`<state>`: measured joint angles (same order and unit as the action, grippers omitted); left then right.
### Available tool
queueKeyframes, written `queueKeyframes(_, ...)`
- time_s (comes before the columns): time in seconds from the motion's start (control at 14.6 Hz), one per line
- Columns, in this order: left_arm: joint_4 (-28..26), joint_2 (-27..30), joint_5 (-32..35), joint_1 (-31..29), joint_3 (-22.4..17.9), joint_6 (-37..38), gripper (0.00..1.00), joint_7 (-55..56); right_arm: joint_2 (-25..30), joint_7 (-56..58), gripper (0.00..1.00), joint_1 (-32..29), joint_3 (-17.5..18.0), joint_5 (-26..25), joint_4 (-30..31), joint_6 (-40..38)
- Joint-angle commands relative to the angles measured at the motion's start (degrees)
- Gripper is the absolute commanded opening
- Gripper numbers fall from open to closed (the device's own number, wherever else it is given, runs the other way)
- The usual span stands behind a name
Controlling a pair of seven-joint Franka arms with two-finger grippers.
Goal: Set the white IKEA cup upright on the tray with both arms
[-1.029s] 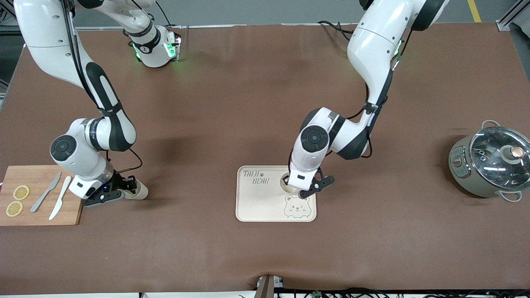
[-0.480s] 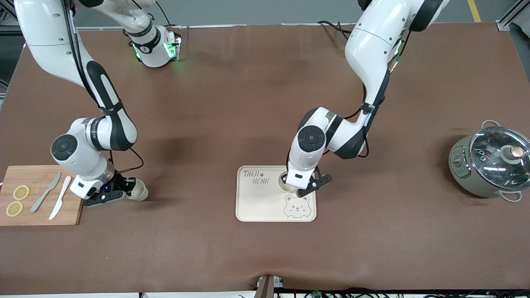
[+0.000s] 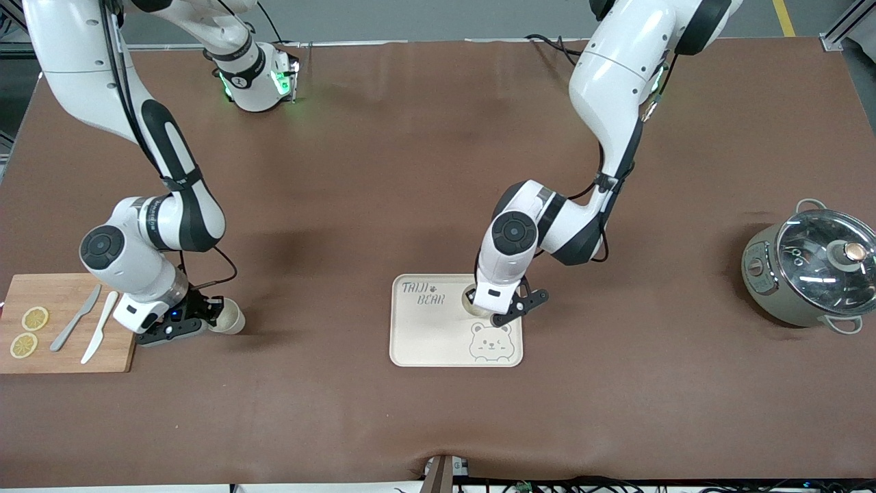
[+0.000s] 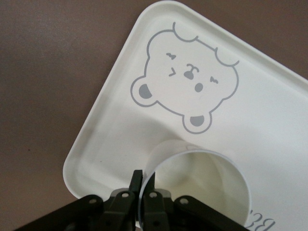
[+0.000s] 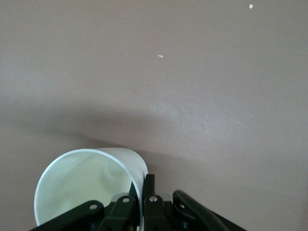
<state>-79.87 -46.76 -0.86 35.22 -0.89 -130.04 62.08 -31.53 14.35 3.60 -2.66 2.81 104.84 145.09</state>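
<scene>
cup (image 3: 477, 305) upright on tray (image 3: 424, 342) | left claw (image 4: 143, 188) pinches rim

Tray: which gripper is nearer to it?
Left. The left gripper is over the tray, shut on a white cup's rim. The right gripper is beside the cutting board, gripping another cup.

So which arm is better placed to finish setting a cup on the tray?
Left: its pincer already pinches a cup upright on the tray. The right pincer grips its cup beside the cutting board.
</scene>
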Motion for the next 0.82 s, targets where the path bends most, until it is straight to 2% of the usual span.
queueKeyframes(0.0, 0.2, 0.1, -0.1, 0.4, -0.3, 0.8, 1.0, 0.2, 2.0, -7.5, 0.0, 2.0, 1.2, 0.9, -5.5, -9.3)
queueKeyframes(0.21, 0.2, 0.5, 0.0, 0.3, -0.3, 0.9, 1.0, 0.5, 1.9, -20.8, 0.0, 6.7, 2.1, 0.9, -13.0, -17.5)
queueKeyframes(0.48, 0.8, 1.6, -0.5, 0.0, -0.3, 3.1, 1.0, 0.5, 1.1, -39.7, 0.0, 15.1, 2.0, 0.9, -17.6, -18.5)
queueKeyframes(0.75, 1.0, 4.6, -0.9, -0.1, -0.2, 8.3, 1.0, 0.6, -3.7, -55.3, 0.0, 23.4, 2.0, 0.0, -23.4, -18.0)
